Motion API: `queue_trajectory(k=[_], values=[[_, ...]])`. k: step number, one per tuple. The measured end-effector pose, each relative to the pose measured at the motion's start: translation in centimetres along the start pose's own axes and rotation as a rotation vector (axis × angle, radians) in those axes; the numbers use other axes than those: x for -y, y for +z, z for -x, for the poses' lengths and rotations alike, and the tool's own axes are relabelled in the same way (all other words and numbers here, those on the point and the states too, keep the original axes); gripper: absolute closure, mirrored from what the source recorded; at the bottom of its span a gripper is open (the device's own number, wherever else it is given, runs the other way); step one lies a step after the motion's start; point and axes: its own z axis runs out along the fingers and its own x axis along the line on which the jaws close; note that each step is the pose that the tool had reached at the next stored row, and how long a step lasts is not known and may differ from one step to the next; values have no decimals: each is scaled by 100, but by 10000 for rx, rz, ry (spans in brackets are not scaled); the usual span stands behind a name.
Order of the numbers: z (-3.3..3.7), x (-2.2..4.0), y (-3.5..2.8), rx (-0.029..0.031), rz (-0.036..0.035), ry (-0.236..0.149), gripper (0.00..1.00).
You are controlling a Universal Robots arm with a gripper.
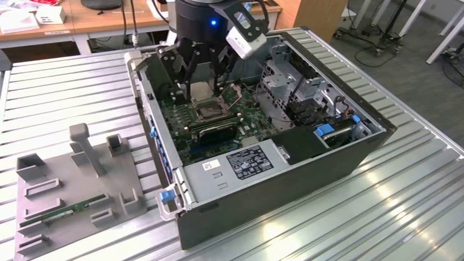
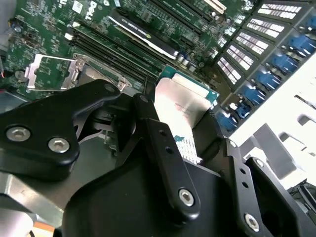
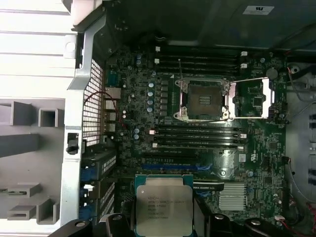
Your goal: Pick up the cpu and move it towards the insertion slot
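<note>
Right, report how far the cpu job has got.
Done: the cpu is picked up, clamped in the hand over the motherboard inside the case. In hand: it hangs short of the slot, which stands open with its frame swung aside. Left: closing that gap, which the first wrist view shows across the memory slots.

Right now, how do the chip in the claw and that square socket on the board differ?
The cpu shows a plain silvery face; the slot has a dark centre inside a shiny frame. The cpu is held up off the board in the gripper; the slot is fixed to the green board. The slot stands empty, its frame swung open to one side. Both are square, the slot looking slightly the larger.
</note>
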Motion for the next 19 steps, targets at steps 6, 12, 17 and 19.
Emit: queue_trajectory(k=[6, 12, 17, 19], values=[[115, 2, 0, 0, 0, -1, 45], [209, 4, 1, 0, 0, 1, 45], [289, 6, 1, 0, 1, -1, 45], [316, 6, 1, 0, 0, 0, 45]])
